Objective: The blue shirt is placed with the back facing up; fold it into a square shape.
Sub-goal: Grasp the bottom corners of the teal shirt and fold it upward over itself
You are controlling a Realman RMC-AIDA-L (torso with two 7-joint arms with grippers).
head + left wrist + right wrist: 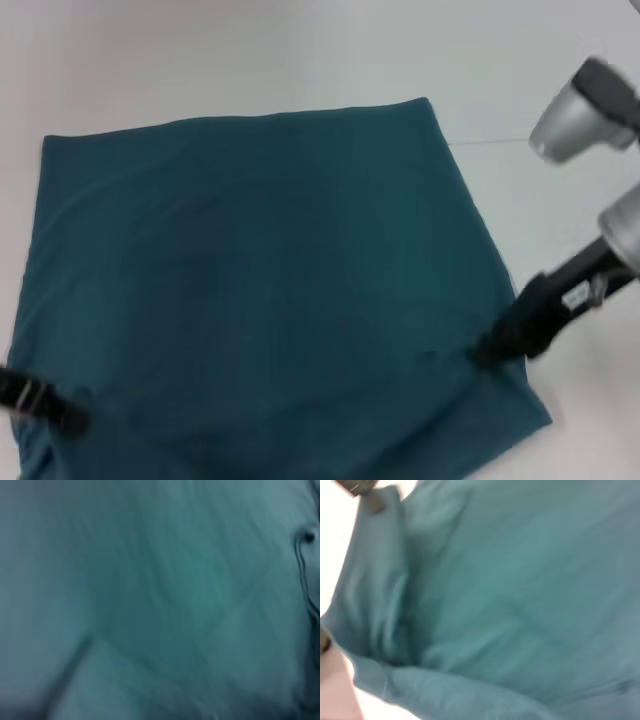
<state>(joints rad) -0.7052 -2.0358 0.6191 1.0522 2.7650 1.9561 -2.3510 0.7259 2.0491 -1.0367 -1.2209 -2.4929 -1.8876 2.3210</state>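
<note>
The blue shirt (260, 280) lies spread on the white table as a large teal-blue, roughly four-sided shape. My left gripper (50, 402) holds up its near left corner. My right gripper (490, 352) is at its right edge near the front and is shut on the fabric, which puckers there. In the right wrist view the shirt (520, 590) hangs in bunched folds with its edge curled up off the table. In the left wrist view the shirt (165, 590) fills the picture with one crease across it.
The white table (300, 50) surrounds the shirt, with bare surface behind it and to the right. My right arm's silver links (585, 110) reach in from the right edge.
</note>
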